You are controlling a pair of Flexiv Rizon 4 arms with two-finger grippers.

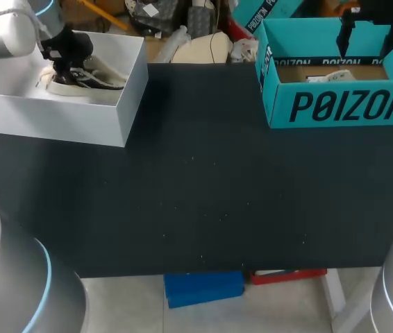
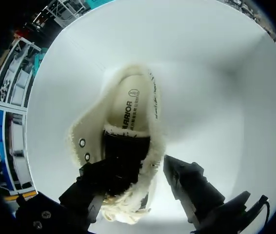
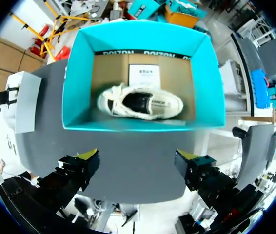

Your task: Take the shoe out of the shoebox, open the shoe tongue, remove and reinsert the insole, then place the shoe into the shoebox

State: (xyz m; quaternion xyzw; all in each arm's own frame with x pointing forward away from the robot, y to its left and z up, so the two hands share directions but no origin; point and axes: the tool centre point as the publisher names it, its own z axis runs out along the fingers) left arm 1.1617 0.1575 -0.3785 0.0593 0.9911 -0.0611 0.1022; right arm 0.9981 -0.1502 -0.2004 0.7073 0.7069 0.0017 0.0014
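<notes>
A cream shoe (image 1: 89, 76) with fleecy lining lies inside the white shoebox (image 1: 123, 118) at the far left of the table. My left gripper (image 1: 64, 66) is down in that box over it. In the left wrist view, the left gripper (image 2: 130, 168) straddles one end of the shoe (image 2: 130, 107). One finger lies against the dark opening, the other stands just off the fleecy edge, so it is open. My right gripper (image 1: 370, 45) hangs open above the teal box (image 1: 342, 104), nothing between its fingers (image 3: 89, 156). A second pale shoe (image 3: 140, 102) lies in the teal box (image 3: 79, 73).
The black table (image 1: 203, 180) stretches between the two boxes. A white paper card (image 3: 145, 75) lies on the teal box's floor behind the shoe. The white shoebox (image 3: 26, 97) shows off to the side in the right wrist view.
</notes>
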